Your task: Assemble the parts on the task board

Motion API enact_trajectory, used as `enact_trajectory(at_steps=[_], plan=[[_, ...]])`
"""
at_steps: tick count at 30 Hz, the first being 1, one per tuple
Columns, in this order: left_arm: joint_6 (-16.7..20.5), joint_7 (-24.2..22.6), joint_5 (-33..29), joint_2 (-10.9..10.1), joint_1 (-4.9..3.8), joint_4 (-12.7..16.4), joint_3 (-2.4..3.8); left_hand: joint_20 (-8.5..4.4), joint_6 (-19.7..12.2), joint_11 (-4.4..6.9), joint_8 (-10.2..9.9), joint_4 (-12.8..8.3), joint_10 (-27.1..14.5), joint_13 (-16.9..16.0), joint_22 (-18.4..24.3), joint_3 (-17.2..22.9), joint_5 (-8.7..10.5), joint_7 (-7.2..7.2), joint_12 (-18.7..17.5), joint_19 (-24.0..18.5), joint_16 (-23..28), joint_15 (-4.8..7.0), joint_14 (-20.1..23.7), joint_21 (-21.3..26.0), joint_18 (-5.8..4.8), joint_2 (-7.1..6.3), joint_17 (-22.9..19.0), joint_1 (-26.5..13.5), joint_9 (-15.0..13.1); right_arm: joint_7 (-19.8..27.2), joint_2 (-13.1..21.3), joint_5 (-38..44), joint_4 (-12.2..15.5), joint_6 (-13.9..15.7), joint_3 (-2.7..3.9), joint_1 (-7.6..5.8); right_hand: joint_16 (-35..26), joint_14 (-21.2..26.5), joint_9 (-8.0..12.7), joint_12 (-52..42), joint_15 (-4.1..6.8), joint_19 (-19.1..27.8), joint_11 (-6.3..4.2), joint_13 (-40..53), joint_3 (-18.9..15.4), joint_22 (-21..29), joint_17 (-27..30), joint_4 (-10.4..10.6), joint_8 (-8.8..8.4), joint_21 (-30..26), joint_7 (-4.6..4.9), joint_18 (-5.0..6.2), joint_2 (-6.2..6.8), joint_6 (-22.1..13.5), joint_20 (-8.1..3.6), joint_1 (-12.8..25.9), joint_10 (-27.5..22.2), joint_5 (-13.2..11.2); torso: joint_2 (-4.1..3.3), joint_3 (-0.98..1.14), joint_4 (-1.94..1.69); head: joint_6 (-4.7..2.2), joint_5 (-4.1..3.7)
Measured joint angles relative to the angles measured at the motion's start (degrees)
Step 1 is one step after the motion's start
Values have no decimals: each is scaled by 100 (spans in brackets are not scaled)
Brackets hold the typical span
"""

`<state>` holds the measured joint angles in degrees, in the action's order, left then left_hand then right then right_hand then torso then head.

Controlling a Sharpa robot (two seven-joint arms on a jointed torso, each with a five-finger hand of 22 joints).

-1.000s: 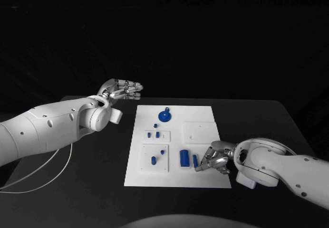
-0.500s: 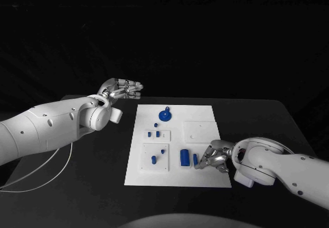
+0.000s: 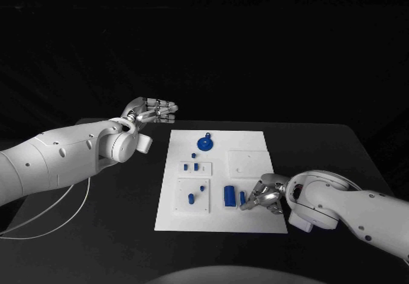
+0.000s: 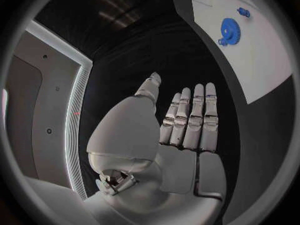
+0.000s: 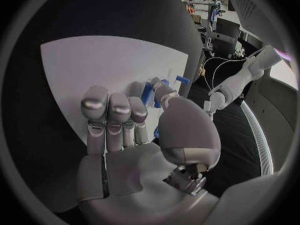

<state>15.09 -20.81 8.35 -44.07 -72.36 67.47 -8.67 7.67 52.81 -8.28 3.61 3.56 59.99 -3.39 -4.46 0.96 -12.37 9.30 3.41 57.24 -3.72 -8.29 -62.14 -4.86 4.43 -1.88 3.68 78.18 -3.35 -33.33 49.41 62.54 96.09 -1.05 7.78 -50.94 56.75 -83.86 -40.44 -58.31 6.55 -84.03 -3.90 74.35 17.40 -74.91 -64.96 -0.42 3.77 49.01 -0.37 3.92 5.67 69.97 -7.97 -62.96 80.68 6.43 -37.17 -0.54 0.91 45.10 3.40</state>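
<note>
The white task board (image 3: 249, 142) lies mid-table. On it are a blue gear (image 3: 204, 143), small blue pieces (image 3: 194, 167) in white blocks, a thick blue cylinder (image 3: 229, 196) and a slim blue peg (image 3: 242, 197). My right hand (image 3: 266, 194) sits low at the board's near right corner. In the right wrist view its thumb and one finger are just beside the slim peg (image 5: 148, 92), which still lies on the board (image 5: 94, 65). My left hand (image 3: 152, 111) hovers off the board's far left, its fingers (image 4: 190, 117) straight and side by side, holding nothing. The gear (image 4: 229, 26) lies ahead of it.
A raised white square block (image 3: 249, 163) stands on the board just beyond my right hand. Another white block (image 3: 192, 197) with two blue pieces sits left of the cylinder. A white cable (image 3: 59, 210) trails over the table under my left arm.
My right hand has crept a little left and up the board, closing in on the slim peg. The left arm has not moved.
</note>
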Motion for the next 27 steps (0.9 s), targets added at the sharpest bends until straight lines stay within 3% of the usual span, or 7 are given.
enact_trajectory(at_steps=[3, 6, 15, 19, 21, 25, 27], plan=[[-3, 2, 0, 1, 0, 0, -1, 0, 0, 0, 0, 0, 0, 0, 0, 0, 0, 0, 0, 0, 0, 0, 0, 0, 0, 0, 0, 0, 0, -24, -28, -2, -51, -18, -1, 2, 0, 0, -2, 0, 0, 0, 0, 0, -5, 0, 9, -167, 1, 0, -2, 0, -20, 2, 0, -13, 0, 89, 0, 0, -1, 0, -1], [-5, 3, 0, 1, 0, -1, -1, 0, 0, 0, 0, 0, 0, 0, 0, 0, 0, 0, 0, 0, 0, 0, 0, 0, 0, 0, 0, 0, 0, -47, -47, -2, -112, -35, -3, 5, -22, 0, 10, 0, 0, 0, 0, 0, -33, 0, 9, -383, 21, 0, -19, 0, -118, 20, 0, 22, 0, 111, 1, 0, -1, 0, -4], [-11, 9, 0, -1, 0, -1, -3, 0, 0, 0, 0, 0, 0, 0, 0, 0, 0, 0, 0, 0, 0, 0, 0, 0, 0, 0, 0, 0, 0, -33, -82, -16, -185, -102, 17, 11, -22, 1, 50, 0, -1, 0, 0, -1, -48, 0, 9, -409, 50, 0, -27, 0, -132, 47, 0, 41, 0, 178, 1, -1, -2, -1, -6], [-14, 11, 0, -2, 0, 0, -3, 0, 0, 0, 0, 0, 0, 0, 0, 0, 0, 0, 0, 0, 0, 0, 0, 0, 0, 0, 0, 0, 0, -11, -79, -21, -201, -110, 18, 16, -22, 1, 45, 0, -1, 0, 0, -1, -150, 0, 9, -224, 55, 0, -37, 0, -36, 58, 0, 128, 0, 179, 1, 0, -2, -3, -6], [-15, 12, 0, -2, 0, 0, -3, 0, 0, 0, 0, 0, 0, 0, 0, 0, 0, 0, 0, 0, 0, 0, 0, 0, 0, 0, 0, 0, 0, 8, -73, -25, -202, -110, 18, 19, -22, 1, 17, 0, -2, 0, 0, -1, -258, 0, 9, 40, 55, 0, -34, 0, 115, 57, 0, 61, 0, 155, 1, 0, -1, -4, -6], [-16, 13, 0, -4, 0, 1, -4, 0, 0, 0, 0, 0, 0, 0, 0, 0, 0, 0, 0, 0, 0, 0, 0, 0, 0, 0, 0, 0, 0, 64, -46, -47, -193, -112, 16, 24, -27, 2, -11, 16, -2, 0, 4, -2, -798, 0, 18, 405, 54, -48, 30, 0, 273, 15, 0, -64, -4, 183, 1, 0, 0, -16, -7], [-17, 13, 0, -5, 0, 1, -4, 0, 0, 0, 0, 0, 0, 0, 0, 0, 0, 0, 0, 0, 0, 0, 0, 0, 0, 0, 0, 0, 0, 105, -19, -68, -180, -121, 16, 27, -98, 10, 95, 75, -10, 0, 48, -12, -1080, 0, 52, 574, 38, -128, 65, 0, 345, -21, 0, -135, -48, 200, 4, 1, 0, -25, -10]])
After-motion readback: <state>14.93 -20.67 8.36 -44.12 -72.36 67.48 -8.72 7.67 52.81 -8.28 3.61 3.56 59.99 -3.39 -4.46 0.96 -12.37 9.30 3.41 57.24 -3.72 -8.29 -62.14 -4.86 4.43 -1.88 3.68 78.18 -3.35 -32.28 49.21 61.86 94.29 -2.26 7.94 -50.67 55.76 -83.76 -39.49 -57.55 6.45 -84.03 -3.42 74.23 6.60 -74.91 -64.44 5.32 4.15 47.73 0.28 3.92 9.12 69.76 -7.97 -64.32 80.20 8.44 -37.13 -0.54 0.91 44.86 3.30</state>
